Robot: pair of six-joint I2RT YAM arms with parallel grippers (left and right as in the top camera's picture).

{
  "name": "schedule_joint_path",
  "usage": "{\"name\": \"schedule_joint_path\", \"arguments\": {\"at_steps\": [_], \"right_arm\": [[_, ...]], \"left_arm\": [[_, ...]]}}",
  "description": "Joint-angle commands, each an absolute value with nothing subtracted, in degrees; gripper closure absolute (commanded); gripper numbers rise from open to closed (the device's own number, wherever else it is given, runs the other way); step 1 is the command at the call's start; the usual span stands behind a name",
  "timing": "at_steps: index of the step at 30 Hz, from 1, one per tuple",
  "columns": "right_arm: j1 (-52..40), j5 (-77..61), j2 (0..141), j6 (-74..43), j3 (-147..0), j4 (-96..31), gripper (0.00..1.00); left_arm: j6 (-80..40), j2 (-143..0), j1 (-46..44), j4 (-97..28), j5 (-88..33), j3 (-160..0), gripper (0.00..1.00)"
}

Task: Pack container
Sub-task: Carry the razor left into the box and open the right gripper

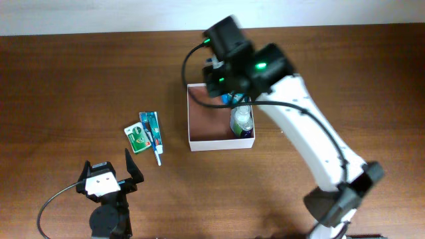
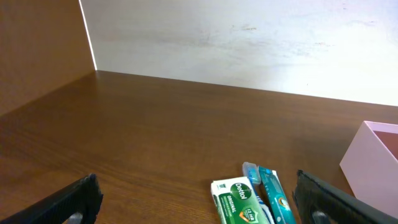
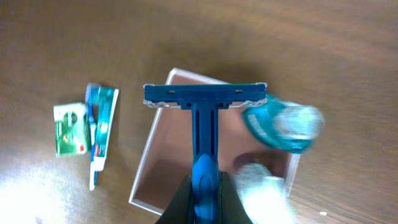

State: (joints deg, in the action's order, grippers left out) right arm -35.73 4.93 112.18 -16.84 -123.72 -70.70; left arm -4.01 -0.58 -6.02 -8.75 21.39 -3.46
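The container is a square white-walled box with a pinkish-brown inside at table centre; it also shows in the right wrist view and its corner in the left wrist view. A teal mouthwash bottle and a clear bottle stand in its right side. My right gripper is shut on a blue razor, held above the container. A green Dettol soap box and a teal toothpaste box with a toothbrush lie left of it. My left gripper is open and empty near the front edge.
The dark wooden table reaches a white wall at the back. My right arm crosses the table from the front right toward the container.
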Motion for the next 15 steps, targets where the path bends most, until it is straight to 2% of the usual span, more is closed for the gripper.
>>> {"name": "schedule_joint_path", "arguments": {"at_steps": [1, 11, 13, 15], "right_arm": [[-38.0, 5.1, 117.6, -18.6, -123.3, -70.7, 0.96], [-38.2, 5.2, 121.4, -22.2, -123.3, -69.2, 0.94], [-38.2, 5.1, 121.4, -22.2, -123.3, -68.8, 0.51], [-38.2, 5.2, 121.1, -22.2, -123.5, -68.3, 0.48]], "left_arm": [[-3.0, -0.3, -5.7, -8.6, 21.2, -2.8, 0.01], [-3.0, -0.3, -5.7, -8.6, 21.2, -2.8, 0.01], [-3.0, -0.3, -5.7, -8.6, 21.2, -2.8, 0.01], [-3.0, -0.3, -5.7, -8.6, 21.2, -2.8, 0.01]]}}
